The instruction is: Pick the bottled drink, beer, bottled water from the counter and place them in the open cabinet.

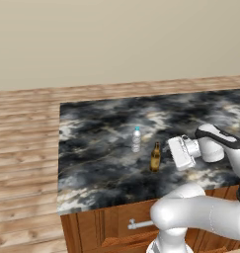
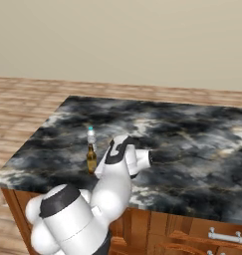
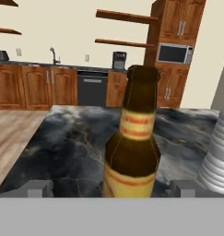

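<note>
Amber glass stands right before me: the beer rises upright between my two finger tips, its long neck and yellowish label square in the hand view. My gripper is spread wide, one finger tip low to one side of the bottle and the other low on the far side, neither one touching the glass as far as I can tell. I hold nothing.

From the left base view, my gripper lies level over the counter, pointing toward the beer, which stands just beside it on the marbled stone. The bottled water stands upright near the beer, a little farther back on the slab and toward the left of that view. The two bottles are close but apart.

From the right base view, the beer sits near the counter's left front part, with the bottled water right behind it, so that its blue-green cap shows above the beer's neck. My white arm covers the hand there, so my fingers are hidden in that view.

In the hand view the ribbed clear side of the bottled water stands at the right edge, beside the beer and a little beyond it. Below the stone, a grey drawer handle crosses the wooden front.
</note>
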